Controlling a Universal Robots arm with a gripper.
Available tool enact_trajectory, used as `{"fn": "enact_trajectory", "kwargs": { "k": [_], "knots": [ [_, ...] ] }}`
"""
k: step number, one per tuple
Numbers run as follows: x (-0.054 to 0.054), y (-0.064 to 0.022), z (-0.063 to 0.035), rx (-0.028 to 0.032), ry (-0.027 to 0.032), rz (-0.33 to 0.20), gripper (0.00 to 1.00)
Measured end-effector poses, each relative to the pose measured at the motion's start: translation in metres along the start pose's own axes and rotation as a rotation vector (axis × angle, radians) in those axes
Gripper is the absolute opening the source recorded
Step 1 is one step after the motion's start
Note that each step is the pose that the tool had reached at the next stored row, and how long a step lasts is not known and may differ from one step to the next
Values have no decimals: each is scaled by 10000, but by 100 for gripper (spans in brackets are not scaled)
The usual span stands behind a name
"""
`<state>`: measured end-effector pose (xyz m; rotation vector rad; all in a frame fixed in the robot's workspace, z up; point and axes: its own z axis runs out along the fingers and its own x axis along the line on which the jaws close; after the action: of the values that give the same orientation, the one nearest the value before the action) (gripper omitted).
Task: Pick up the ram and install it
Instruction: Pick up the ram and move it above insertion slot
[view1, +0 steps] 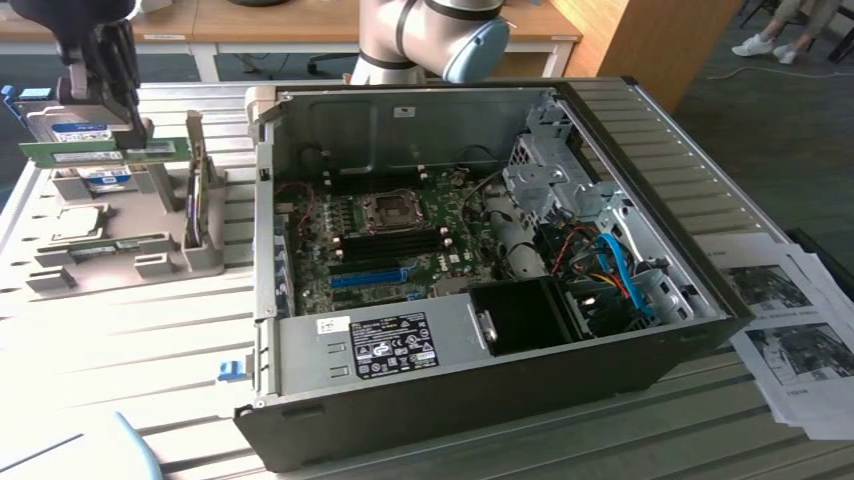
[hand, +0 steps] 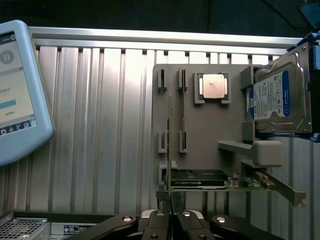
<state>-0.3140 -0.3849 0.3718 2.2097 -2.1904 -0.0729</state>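
**Ram gripped in the hand, above the parts tray**

The ram (view1: 100, 151) is a thin green stick. It hangs level over the grey fixture tray (view1: 100, 270) and appears to sit clear of the tray's slots. Its long axis runs across the exterior view, roughly parallel to the counter (view1: 120, 330) beneath it. The hand (hand: 170, 216) has its fingers drawn nearly together on the stick's upper edge, gripping it near the middle of its length. In the wrist view the board is seen edge-on, as a narrow line running straight out from between the fingertips.

Around the stick on the tray are a hard drive (hand: 277, 100) with a blue-and-white label, a square processor chip (hand: 212, 86) and a graphics card (hand: 200, 178). The tray sits near the counter's edge on the exterior view's left.

The open computer case (view1: 441, 400) stands close beside the tray, toward the exterior view's right and in the middle of the counter. Its motherboard (view1: 387, 245) faces up. The black memory slots (view1: 400, 243) lie just beside the processor socket and above the blue slot (view1: 367, 277). From the hand, the slots therefore lie to the exterior view's right and lower, inside the case walls. Their long axis looks close to the stick's own line, so I judge that little turning separates the two.
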Motion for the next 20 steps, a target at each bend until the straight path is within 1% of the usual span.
{"fn": "enact_trajectory", "kwargs": {
  "k": [20],
  "knots": [
    [2, -173, -10, -1, 1, -1, 11]
  ]
}}
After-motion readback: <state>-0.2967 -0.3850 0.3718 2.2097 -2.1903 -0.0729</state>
